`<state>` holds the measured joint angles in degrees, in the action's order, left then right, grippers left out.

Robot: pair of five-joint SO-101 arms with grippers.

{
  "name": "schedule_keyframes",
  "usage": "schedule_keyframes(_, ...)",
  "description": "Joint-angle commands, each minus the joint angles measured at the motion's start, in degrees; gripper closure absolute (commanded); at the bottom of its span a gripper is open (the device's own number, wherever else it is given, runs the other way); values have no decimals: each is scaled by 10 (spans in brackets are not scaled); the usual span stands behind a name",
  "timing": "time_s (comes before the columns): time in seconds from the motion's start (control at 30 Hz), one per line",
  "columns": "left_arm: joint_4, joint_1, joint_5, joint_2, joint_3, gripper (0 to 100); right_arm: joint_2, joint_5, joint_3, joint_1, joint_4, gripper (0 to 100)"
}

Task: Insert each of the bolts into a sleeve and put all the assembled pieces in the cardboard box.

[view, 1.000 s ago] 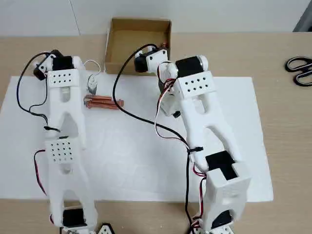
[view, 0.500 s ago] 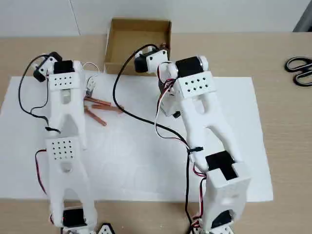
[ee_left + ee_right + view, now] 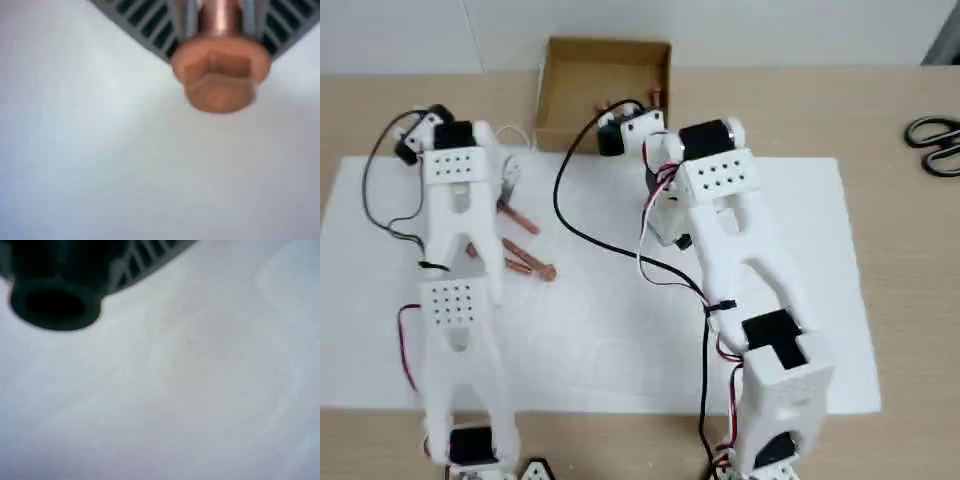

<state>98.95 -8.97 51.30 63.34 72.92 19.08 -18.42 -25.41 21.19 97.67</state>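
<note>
Left hand [image 3: 220, 15] is clamped on a copper bolt [image 3: 218, 75], head out, over the white paper [image 3: 100, 165]. Right hand [image 3: 75, 265] grips a black sleeve [image 3: 55, 302]. We see loose bolts [image 3: 528, 265] near the left hand. The cardboard box [image 3: 590, 85] sits beyond both hands, with a black cable [image 3: 560, 190] crossing before it. Scissors [image 3: 935, 145] lie well off, outside the right hand.

A copper-coloured metal bolt [image 3: 220, 75] with a flanged hexagonal head is being gripped by its shank between the grey ribbed fingers [image 3: 145, 22] of the left hand [image 3: 220, 20]. The head is being pointed toward the camera. Behind it, a plain white paper sheet [image 3: 100, 165] is being shown, blurred and unmarked.
</note>
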Motion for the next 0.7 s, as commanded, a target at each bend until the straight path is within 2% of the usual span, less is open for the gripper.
schedule_keyframes(0.0,15,21,-18,-13,66,995,-41,6,-4,-3,3,995)
schedule_keyframes(0.2,16,55,-78,-33,109,995,-41,5,-4,-5,3,995)
schedule_keyframes(0.4,17,85,-160,-171,108,995,-53,3,-7,-3,4,995)
schedule_keyframes(0.57,17,91,-201,-299,77,995,-169,5,-7,-2,5,995)
schedule_keyframes(0.67,17,91,-201,-378,-15,995,-255,5,-3,-2,6,995)
